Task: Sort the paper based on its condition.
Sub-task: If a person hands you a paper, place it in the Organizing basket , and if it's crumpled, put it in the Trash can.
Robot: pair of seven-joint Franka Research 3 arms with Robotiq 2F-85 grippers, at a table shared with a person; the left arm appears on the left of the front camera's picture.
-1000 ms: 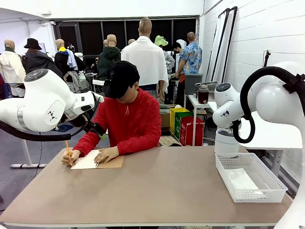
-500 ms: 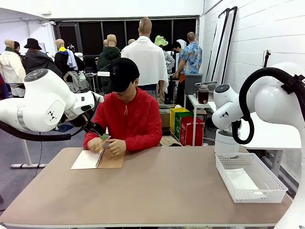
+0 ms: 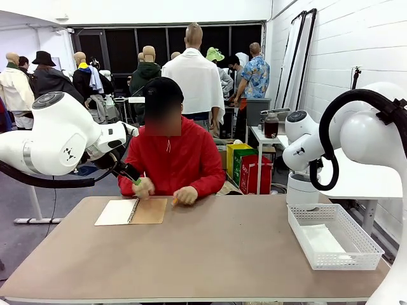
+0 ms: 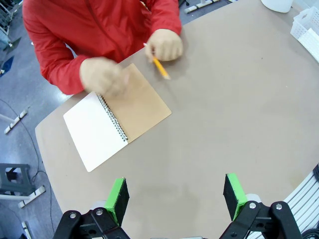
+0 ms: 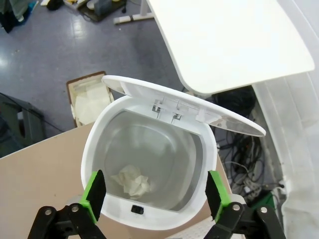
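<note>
The right claw [image 5: 155,198] is held open, with its green pads wide apart and nothing between them. It is pointed down into a white bin [image 5: 94,149] directly below it. The lid [image 5: 189,107] of the bin is raised on the far side of the claw. A wrinkled paper [image 5: 130,181] is seen on the bottom of the bin, just beyond one pad and not touched by it.

The left claw [image 4: 175,199] is also open and empty, and is held high above the surface [image 4: 224,114]. Beyond it an open notebook [image 4: 117,117] is laid flat. Further beyond, a person's hand [image 4: 102,74] is blurred at the notebook's edge. A pencil [image 4: 160,67] is held in the other hand [image 4: 165,45].

In the front view a flat sheet [image 3: 321,241] is seen in the basket [image 3: 337,259].
</note>
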